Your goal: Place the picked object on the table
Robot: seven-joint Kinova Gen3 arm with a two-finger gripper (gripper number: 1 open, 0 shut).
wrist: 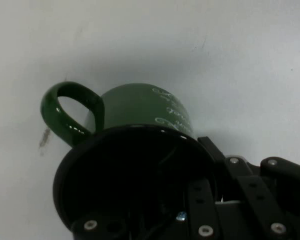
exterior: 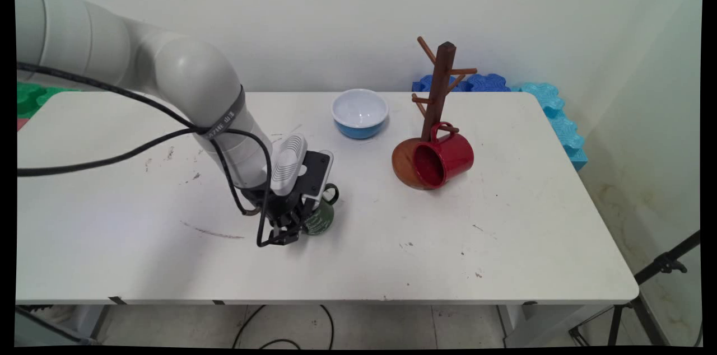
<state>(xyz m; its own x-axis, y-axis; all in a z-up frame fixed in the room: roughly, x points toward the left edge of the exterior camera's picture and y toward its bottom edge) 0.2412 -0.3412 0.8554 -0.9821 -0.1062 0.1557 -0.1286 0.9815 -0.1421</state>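
Green mug (exterior: 320, 218): rigid, glossy, likely slippery, chippable; your tool (exterior: 291, 232) grasps its rim wall, one finger inside, on the tabletop (exterior: 504, 243).

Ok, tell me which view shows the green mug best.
The hand view: the green mug fills the picture, with its handle loop, white lettering and dark mouth in plain sight. In the main view the hand and wrist cover most of the green mug; only its handle and one side show.
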